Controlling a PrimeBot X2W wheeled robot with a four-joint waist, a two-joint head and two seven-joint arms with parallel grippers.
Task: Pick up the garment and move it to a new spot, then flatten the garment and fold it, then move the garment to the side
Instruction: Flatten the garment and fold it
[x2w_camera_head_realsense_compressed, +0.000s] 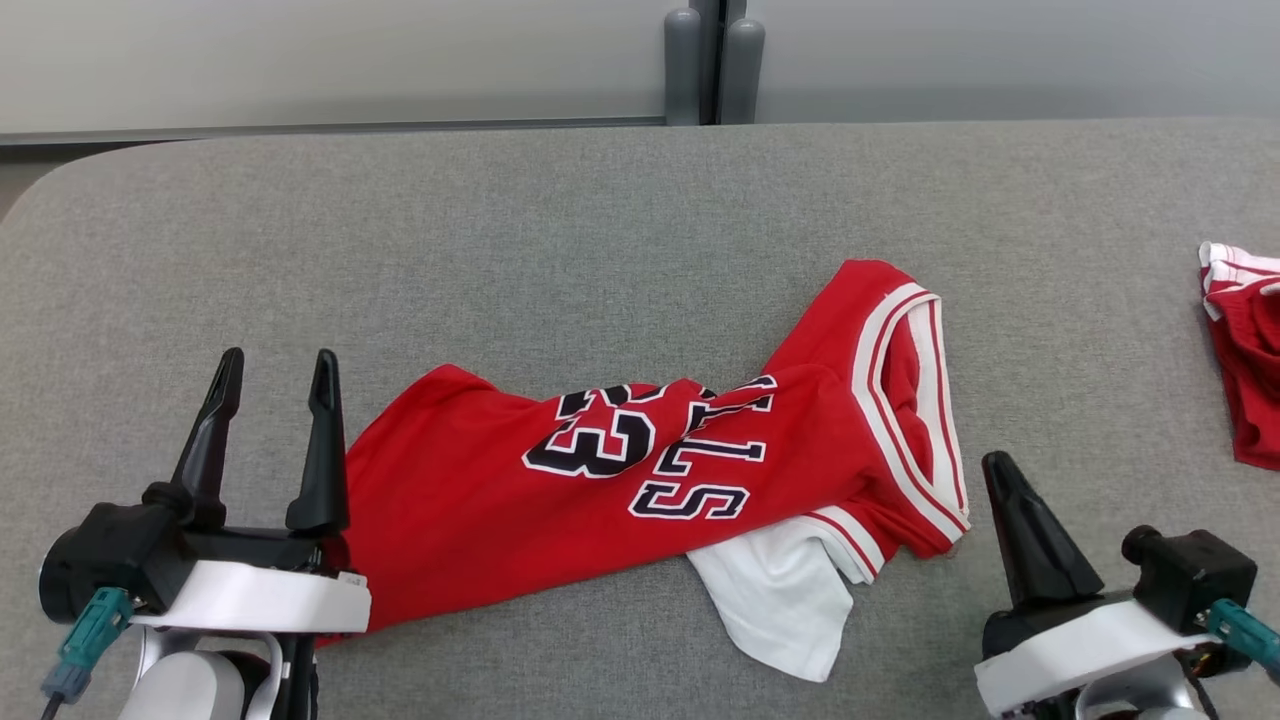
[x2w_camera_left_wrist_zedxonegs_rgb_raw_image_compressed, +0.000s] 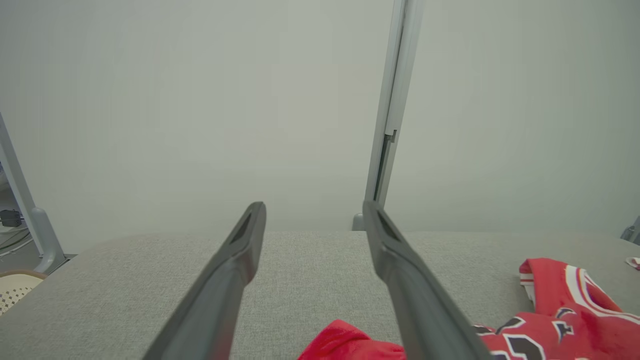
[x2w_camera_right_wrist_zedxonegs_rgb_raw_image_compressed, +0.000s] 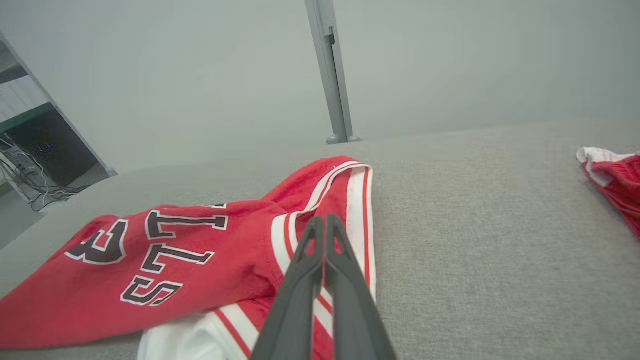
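Our left tool (x2w_camera_head_realsense_compressed: 279, 358) sits nearest, fingers spread and empty, above the left end of the red basketball jersey (x2w_camera_head_realsense_compressed: 470, 500). We see that jersey lying crumpled on the grey worktop (x2w_camera_head_realsense_compressed: 600, 220), number 23 showing, with white cloth (x2w_camera_head_realsense_compressed: 780, 600) poking out beneath. Our right tool (x2w_camera_head_realsense_compressed: 997, 465), fingers pressed together, is just beside its striped trim (x2w_camera_head_realsense_compressed: 900, 420). Another red garment (x2w_camera_head_realsense_compressed: 1250, 370) lies well apart at the right edge.
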